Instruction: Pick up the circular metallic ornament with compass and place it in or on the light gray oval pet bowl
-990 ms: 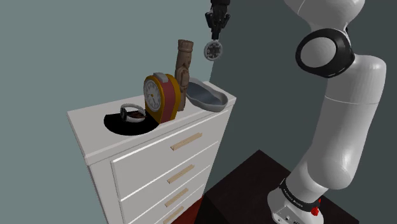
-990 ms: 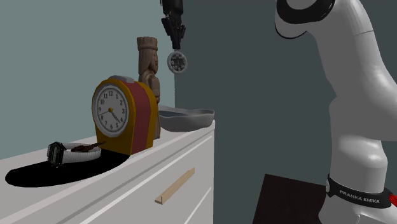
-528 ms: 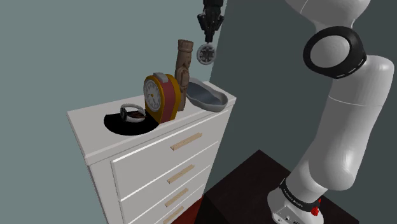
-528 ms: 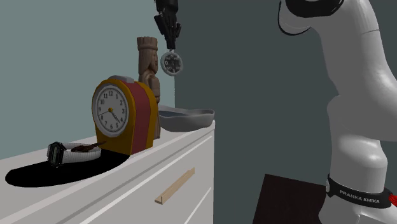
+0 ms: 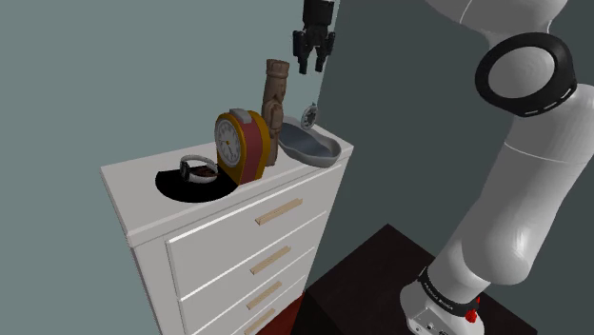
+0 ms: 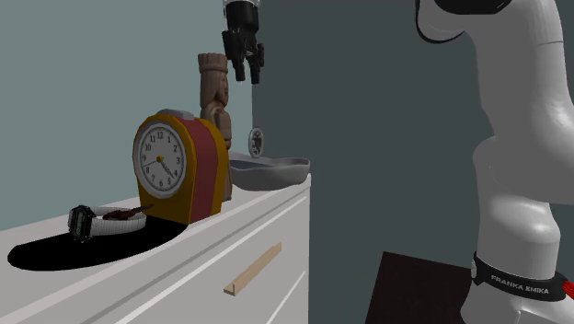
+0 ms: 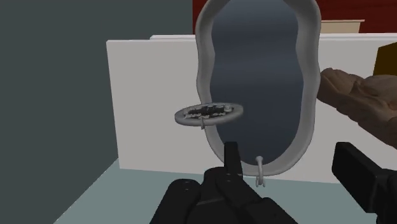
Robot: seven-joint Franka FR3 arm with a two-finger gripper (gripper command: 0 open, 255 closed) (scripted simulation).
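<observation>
**Fig.** Shoulder view: gripper (image 5: 312,67) at upper centre of frame, pointing down, fingers spread w/ nothing between them. Ornament (image 5: 310,116) sits well below the fingertips, free of them, just over the far rim of the bowl (image 5: 314,152); whether it touches the bowl cannot be told. Bowl stands at the right end of the white dresser (image 5: 219,238), centre of frame. Left of the bowl, in order: brown statue (image 5: 274,90), red-and-yellow clock (image 5: 238,145), watch (image 5: 198,169) lying on a black disc (image 5: 176,190). Arm's dark stand (image 5: 371,276) at lower right.

2nd ext. view: gripper (image 6: 246,72) at top centre, fingers apart. Ornament (image 6: 257,139) directly beneath it, centre of frame, seen narrow and near edge-on, just above the bowl (image 6: 276,170). Statue (image 6: 213,87) and clock (image 6: 175,166) to the left; watch (image 6: 92,221) at lower left on the dresser (image 6: 184,276).

Wrist view: gripper (image 7: 292,162) w/ fingers (image 7: 232,156) wide apart. Ornament (image 7: 210,113) lies beyond them, disc nearly flat, over the rim of the bowl (image 7: 202,63). Statue (image 7: 356,102) beside the bowl.
</observation>
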